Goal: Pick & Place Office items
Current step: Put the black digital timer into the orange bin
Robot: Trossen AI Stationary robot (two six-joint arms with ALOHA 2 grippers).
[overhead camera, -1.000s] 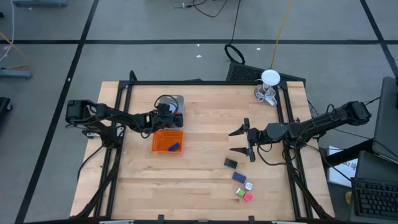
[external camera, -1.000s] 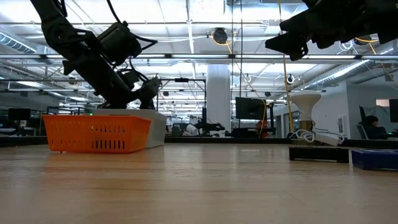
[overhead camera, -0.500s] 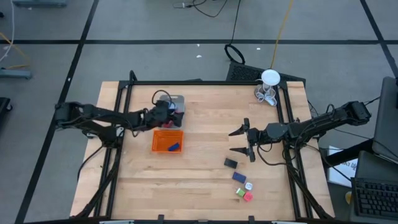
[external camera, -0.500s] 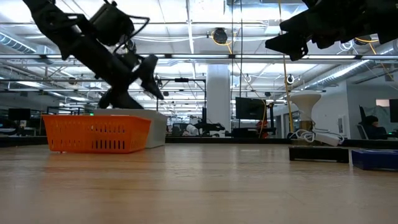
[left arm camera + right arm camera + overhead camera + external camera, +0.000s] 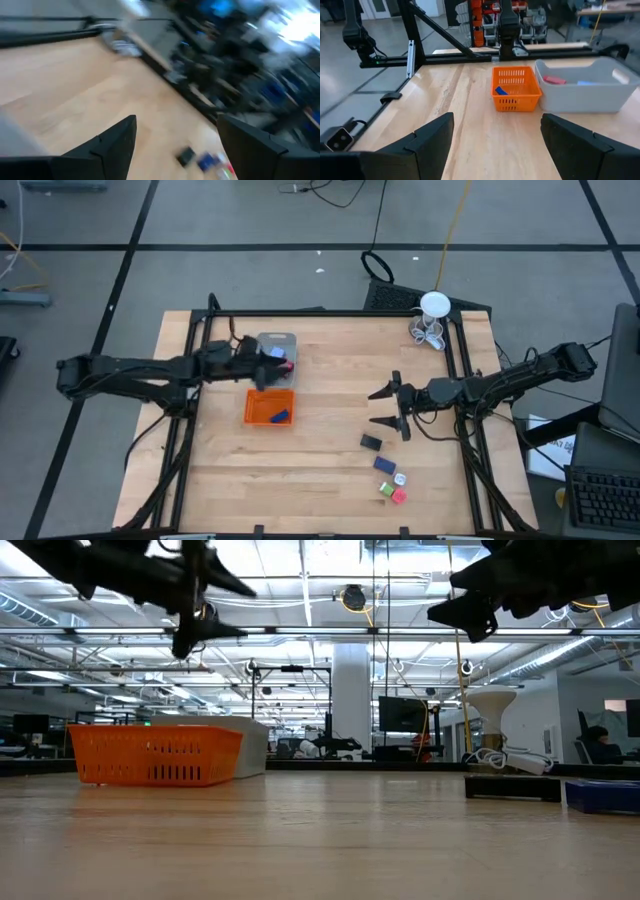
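My left gripper (image 5: 268, 354) hangs open, high over the grey tray (image 5: 277, 340); the low view shows it (image 5: 243, 612) well above the table, and nothing lies between its fingers in the left wrist view (image 5: 177, 125). The grey tray holds a pink piece (image 5: 554, 80) and a blue one. An orange tray (image 5: 262, 406) holds one blue piece (image 5: 281, 417). My right gripper (image 5: 380, 407) waits open and raised, right of centre. Below it on the table lie black (image 5: 371, 443), blue (image 5: 384, 464), white (image 5: 400, 478), green (image 5: 384, 489) and pink (image 5: 399, 496) pieces.
A white round thing with wire loops (image 5: 432, 315) stands at the far right corner. Black frame rails run along the left, right and far edges of the table (image 5: 320, 360). Bare wood lies between the trays and the loose pieces, and along the near edge.
My left gripper has risen from low at the trays to well above them, tipping from a downward slant to nearly level, and has drawn back a little toward the table's left edge. My right arm has kept still.
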